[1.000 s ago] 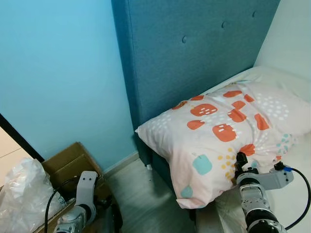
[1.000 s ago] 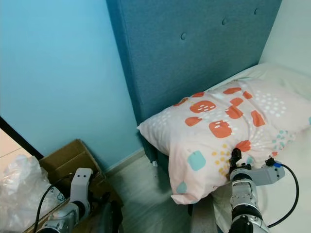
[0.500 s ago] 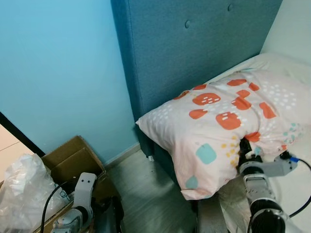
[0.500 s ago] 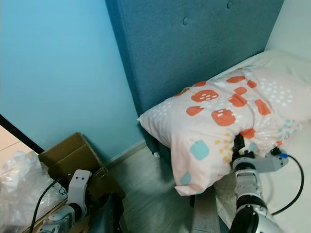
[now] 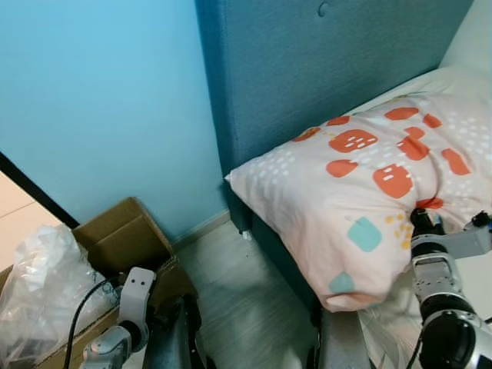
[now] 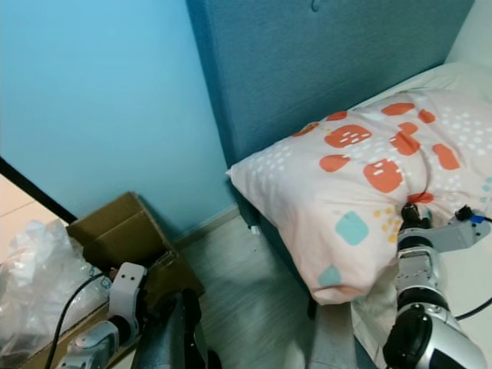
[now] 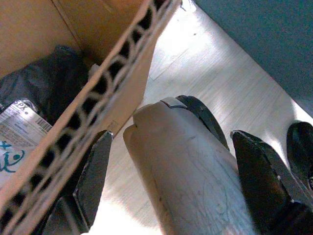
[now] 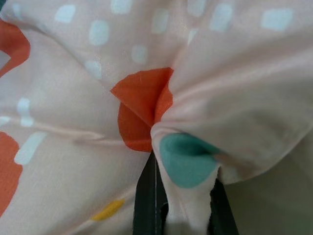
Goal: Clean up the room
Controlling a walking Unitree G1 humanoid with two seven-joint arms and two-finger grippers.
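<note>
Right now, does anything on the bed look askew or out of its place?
Yes. The patterned pillow lies crooked, its corner hanging past the bed's edge over the floor by the blue headboard. The right gripper has its fingers pinched on a bunched fold of the cover, so the fabric is puckered there.

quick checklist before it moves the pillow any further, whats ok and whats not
1. Grip on the pillow: ok. The right end effector has a fold of the pillowcase pinched between its fingers.
2. Pillow resting fully on the bed: not ok. Its near corner hangs past the bed's edge, over the floor.
3. Room against the headboard: ok. The pillow lies close beside it; contact cannot be told.
4. Left end effector free: ok. It is open and low, beside the cardboard box, holding nothing.
5. Firmness of the pinch: cannot tell. Only a bunch of thin fabric is held.
</note>
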